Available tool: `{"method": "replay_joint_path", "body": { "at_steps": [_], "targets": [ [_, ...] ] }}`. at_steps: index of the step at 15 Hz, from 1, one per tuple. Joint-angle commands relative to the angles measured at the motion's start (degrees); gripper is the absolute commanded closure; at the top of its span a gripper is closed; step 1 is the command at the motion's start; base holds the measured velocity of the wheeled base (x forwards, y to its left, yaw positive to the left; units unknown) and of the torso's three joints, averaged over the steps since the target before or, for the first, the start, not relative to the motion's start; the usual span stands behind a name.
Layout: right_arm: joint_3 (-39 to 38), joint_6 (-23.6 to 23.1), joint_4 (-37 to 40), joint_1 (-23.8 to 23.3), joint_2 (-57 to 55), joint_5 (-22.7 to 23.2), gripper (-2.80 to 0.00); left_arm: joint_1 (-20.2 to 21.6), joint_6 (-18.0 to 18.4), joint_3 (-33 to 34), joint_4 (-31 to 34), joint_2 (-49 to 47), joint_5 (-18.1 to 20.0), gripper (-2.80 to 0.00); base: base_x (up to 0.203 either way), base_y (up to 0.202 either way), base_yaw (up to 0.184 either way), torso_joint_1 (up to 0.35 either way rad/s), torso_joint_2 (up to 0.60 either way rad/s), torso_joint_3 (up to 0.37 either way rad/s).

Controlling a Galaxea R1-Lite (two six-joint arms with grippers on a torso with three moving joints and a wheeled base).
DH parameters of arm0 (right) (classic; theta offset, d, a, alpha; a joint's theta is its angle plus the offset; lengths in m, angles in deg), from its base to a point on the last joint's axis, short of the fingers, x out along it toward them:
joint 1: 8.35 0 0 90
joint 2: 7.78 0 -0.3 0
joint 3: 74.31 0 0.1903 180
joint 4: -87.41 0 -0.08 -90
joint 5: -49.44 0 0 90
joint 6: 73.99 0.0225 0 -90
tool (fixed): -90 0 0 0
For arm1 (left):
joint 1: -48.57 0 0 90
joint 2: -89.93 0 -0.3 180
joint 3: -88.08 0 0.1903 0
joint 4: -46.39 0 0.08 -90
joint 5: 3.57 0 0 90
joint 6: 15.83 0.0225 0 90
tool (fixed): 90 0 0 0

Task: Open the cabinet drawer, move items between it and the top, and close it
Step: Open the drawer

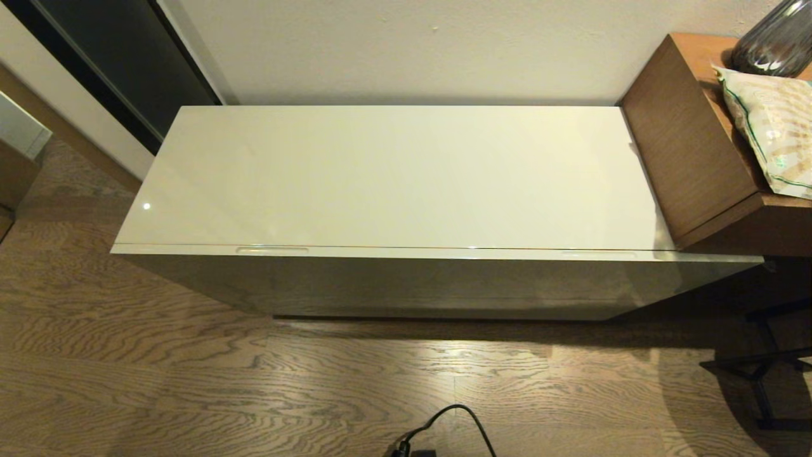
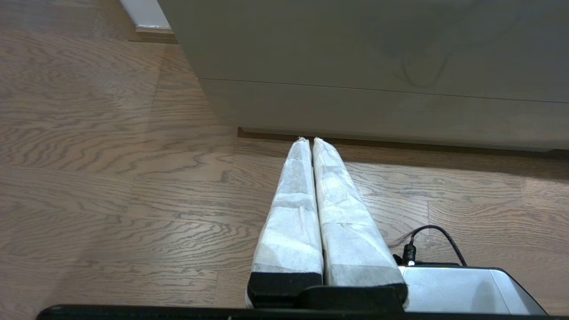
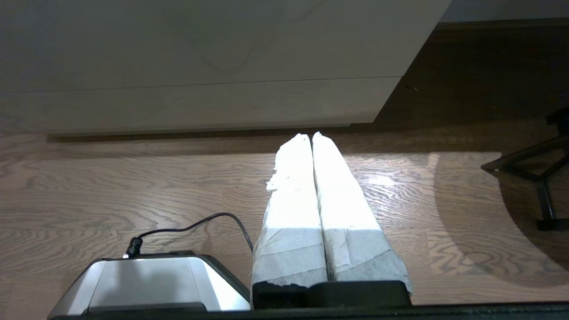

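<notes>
The cabinet stands against the wall, and its glossy cream top [image 1: 393, 178] is bare. The cabinet drawer [image 1: 412, 252] is shut, flush under the top's front edge, with one oblong pull at the left [image 1: 271, 249] and one at the right [image 1: 599, 254]. The items are out of view. Neither arm shows in the head view. My left gripper [image 2: 310, 140] hangs low over the wood floor, shut and empty, pointing at the foot of the cabinet front [image 2: 355, 53]. My right gripper [image 3: 310, 134] is likewise shut and empty, low before the cabinet front [image 3: 200, 44].
A taller brown wooden table [image 1: 685, 146] adjoins the cabinet's right end and carries a printed bag [image 1: 771, 127] and a dark glass vase [image 1: 771, 38]. Black metal legs [image 1: 761, 368] stand on the floor at right. A black cable [image 1: 457, 419] lies near my base [image 2: 458, 289].
</notes>
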Motion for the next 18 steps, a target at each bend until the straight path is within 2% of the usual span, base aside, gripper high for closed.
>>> {"method": "replay_joint_path", "body": {
  "at_steps": [1, 18],
  "targets": [
    [-0.05, -0.05, -0.02, -0.01, 0.02, -0.01, 0.0, 0.01, -0.03, 0.04, -0.01, -0.06, -0.02, 0.0, 0.0, 0.0, 0.0, 0.0, 0.0, 0.0],
    [-0.05, 0.12, -0.02, -0.01, 0.02, -0.01, 0.0, 0.01, -0.03, 0.05, -0.02, -0.06, -0.02, 0.0, 0.0, 0.0, 0.0, 0.0, 0.0, 0.0]
  ]
}}
